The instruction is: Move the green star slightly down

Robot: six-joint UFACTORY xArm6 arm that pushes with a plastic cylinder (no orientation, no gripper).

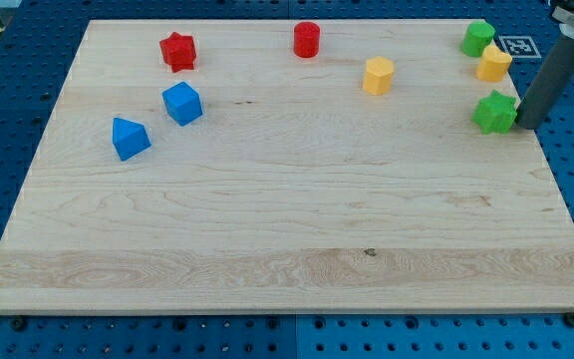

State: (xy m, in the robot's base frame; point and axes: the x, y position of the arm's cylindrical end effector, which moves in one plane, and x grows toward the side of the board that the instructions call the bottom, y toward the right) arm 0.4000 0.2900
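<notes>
Eight blocks lie on the desk [287,229], all in its upper half toward the view's top. The green star [494,112] sits at the far right, with my tip [522,125] just beside it at 3 o'clock. At the star's 12 o'clock is the yellow block [493,63], and the green block [478,38] lies close at that one's 10 o'clock. The yellow hexagon [378,75] lies well off at the star's 10 o'clock. The red cylinder [307,39] is at the hexagon's 10 o'clock, the red star [177,51] far at the cylinder's 9 o'clock. The blue cube [182,103] is at the red star's 6 o'clock, the blue wedge [130,138] at the cube's 8 o'clock.
</notes>
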